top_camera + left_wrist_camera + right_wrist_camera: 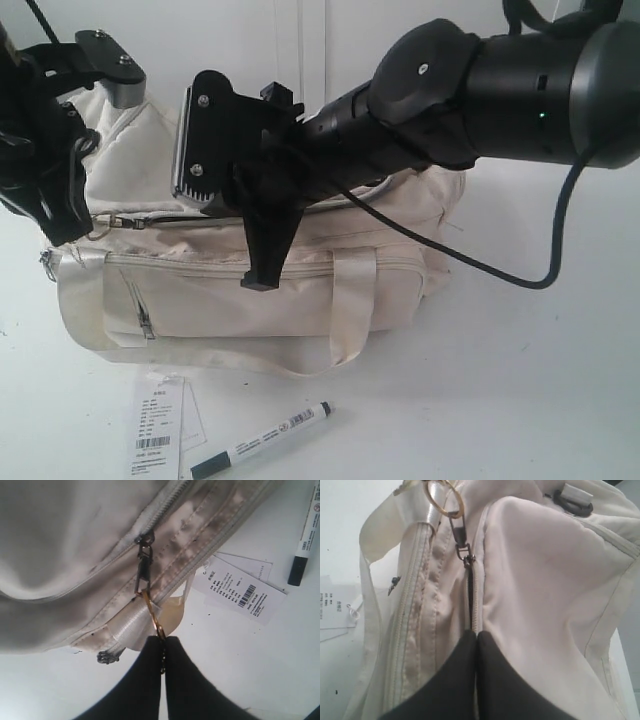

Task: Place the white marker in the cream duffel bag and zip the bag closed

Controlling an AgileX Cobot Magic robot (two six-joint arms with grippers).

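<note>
Only the exterior view takes in the whole bag (300, 290), lying long across the middle of the frame on the white counter (520, 380). The marker (262, 438) lies flat on the counter at the bottom centre, in front of the bag and apart from it, with its black cap toward the lower left. A paper tag (158, 428) sits just to its left.

That view shows both arms over the bag but not what their fingers are doing. The left wrist view does. It catches the bag's end, a grey zip pull (144, 572) and a gold ring (150, 607) hanging from it, with the marker's capped end at the upper right edge and the tag beside it. The right wrist view looks along the top of the bag instead. It shows the zip (471, 595) as a dark slit running from the slider toward the fingers, and a black strap ring (575, 502) at the upper right.

The left hand (162, 642) is closed, its two black fingers pressed together with the gold ring nipped between them. The right hand (476, 636) is closed too, fingers touching each other and resting right on the zip line. Whether they pinch anything there cannot be told.
</note>
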